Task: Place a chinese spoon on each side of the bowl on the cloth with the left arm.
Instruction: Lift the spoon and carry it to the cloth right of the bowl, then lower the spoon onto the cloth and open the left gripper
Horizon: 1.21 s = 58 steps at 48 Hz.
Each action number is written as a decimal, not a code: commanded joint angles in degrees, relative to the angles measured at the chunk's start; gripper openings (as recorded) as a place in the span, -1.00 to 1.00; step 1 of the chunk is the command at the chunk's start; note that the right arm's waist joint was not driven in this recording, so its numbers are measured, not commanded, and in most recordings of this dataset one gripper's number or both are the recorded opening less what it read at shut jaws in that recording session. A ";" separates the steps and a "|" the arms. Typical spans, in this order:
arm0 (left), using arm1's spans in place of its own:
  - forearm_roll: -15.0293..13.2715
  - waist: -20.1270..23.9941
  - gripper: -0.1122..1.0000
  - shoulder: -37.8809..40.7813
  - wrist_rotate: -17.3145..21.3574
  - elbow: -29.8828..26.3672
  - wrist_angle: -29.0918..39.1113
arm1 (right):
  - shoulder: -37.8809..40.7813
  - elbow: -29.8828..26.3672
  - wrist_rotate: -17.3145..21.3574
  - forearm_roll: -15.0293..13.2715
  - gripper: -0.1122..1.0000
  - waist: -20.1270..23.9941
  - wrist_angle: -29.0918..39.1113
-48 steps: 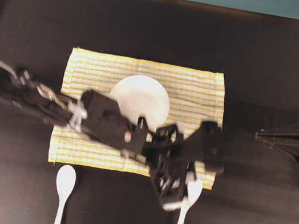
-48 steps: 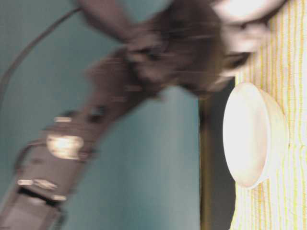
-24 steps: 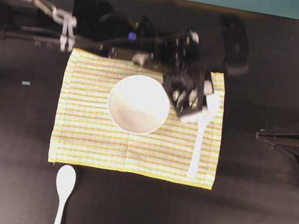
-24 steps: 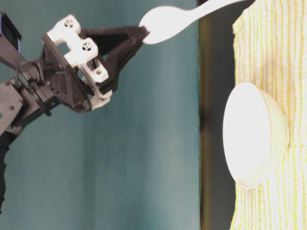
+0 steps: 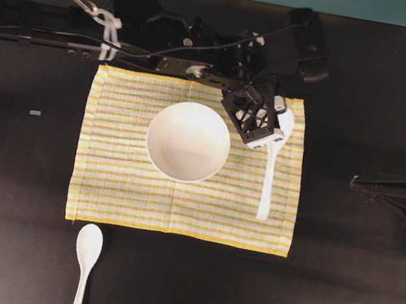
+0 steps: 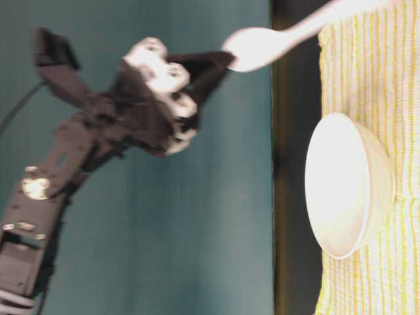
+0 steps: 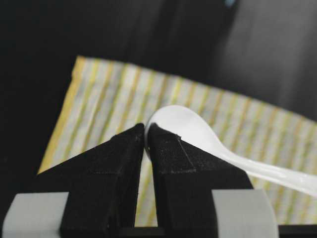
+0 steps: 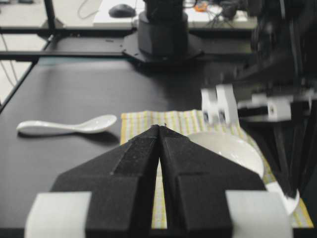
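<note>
The left hand point(image 5: 263, 131) is pinched on the scoop rim of one spoon point(image 5: 271, 168), holding it over the right part of the cloth point(image 5: 118, 184), just beside the bowl point(image 5: 188, 141). In the table-level view the scoop point(image 6: 259, 49) is lifted clear of the cloth while the handle slopes down toward it; whether the handle tip already touches the fabric I cannot tell. So this spoon is carried to its side of the bowl but not yet laid down and let go. The other spoon point(image 5: 86, 257) lies on the desk point(image 5: 334, 301) just off the cloth's near edge, below its left corner, untouched. The bowl sits at the middle of the cloth. The right hand point(image 8: 161, 134) is parked at the side, its fingers pressed together on nothing. By my reading, roughly half remains: lower and release this spoon, then fetch the other to the bowl's left.
</note>
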 commanded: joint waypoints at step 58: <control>0.26 0.35 -0.09 6.06 3.34 2.46 -9.14 | 0.18 -0.35 0.00 0.09 -0.79 0.09 0.53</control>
